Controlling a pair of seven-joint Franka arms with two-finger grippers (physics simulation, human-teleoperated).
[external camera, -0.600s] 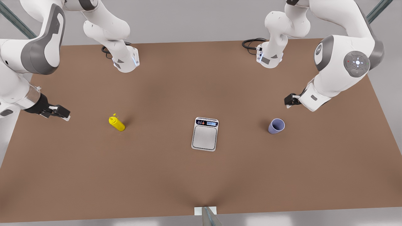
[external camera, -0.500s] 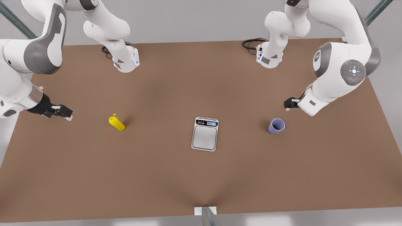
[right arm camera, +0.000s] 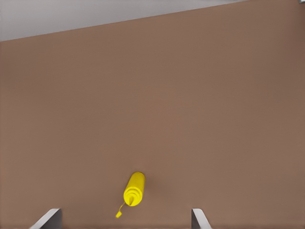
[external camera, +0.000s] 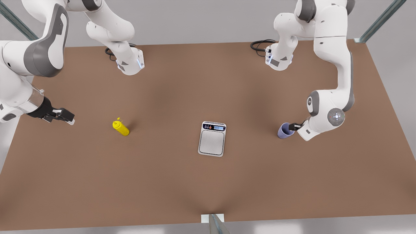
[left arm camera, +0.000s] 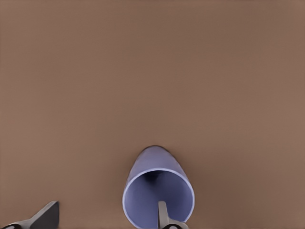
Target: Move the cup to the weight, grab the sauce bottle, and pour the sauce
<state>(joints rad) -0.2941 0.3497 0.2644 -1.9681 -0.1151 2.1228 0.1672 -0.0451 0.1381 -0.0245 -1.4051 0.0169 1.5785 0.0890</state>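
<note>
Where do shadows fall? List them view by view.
Front view: soft dark patches on the brown table beside the yellow squeeze bottle and lavender tumbler. Left wrist view: the tumbler's inside darkens toward its bottom. Right wrist view: even light, hardly any shadow by the bottle.

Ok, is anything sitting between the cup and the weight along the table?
Nothing visible. In the front view only bare table lies between the cup and the weight. The left gripper is at the cup, one finger inside its rim, open. The right gripper waits near the sauce bottle.
</note>
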